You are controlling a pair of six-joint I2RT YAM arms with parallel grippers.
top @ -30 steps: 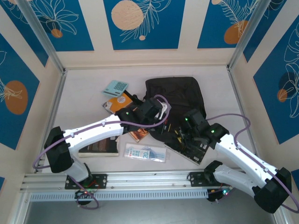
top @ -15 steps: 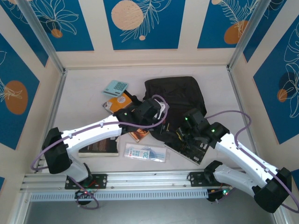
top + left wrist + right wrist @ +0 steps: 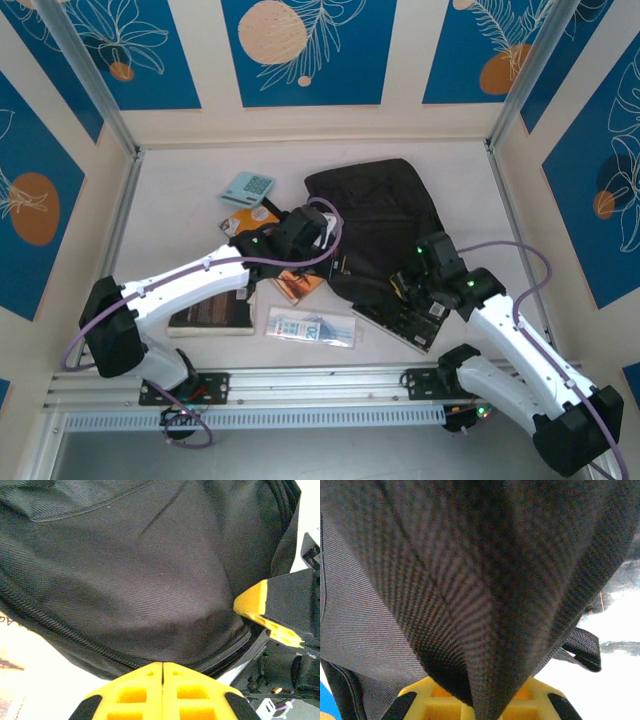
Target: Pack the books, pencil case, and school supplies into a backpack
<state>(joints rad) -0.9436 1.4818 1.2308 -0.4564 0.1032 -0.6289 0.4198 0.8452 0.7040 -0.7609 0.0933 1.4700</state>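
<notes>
The black backpack [image 3: 375,205] lies mid-table, stretched between both grippers. My left gripper [image 3: 322,232] is shut, its yellow tips [image 3: 162,664] pinching the bag's zipped edge [image 3: 150,605]. On the bag's right side my right gripper [image 3: 425,268] is shut on a fold of its fabric [image 3: 485,630], which drapes over the jaws. Loose on the table lie a brown-black book [image 3: 210,316], two orange books [image 3: 297,288] [image 3: 252,219], a black gold-patterned book [image 3: 405,322], the pencil case [image 3: 312,327] and a teal square item [image 3: 247,186].
The books and pencil case sit along the near side, between the arm bases and the bag, except one orange book left of the bag. A metal rail [image 3: 300,385] runs along the front edge, and frame posts [image 3: 120,210] stand at the left and right. Bare tabletop lies at far left [image 3: 175,190] and far right [image 3: 480,200].
My right gripper has closed on the backpack fabric and shifted right. The left arm has drawn back to the left with the bag's edge, spreading the backpack wider.
</notes>
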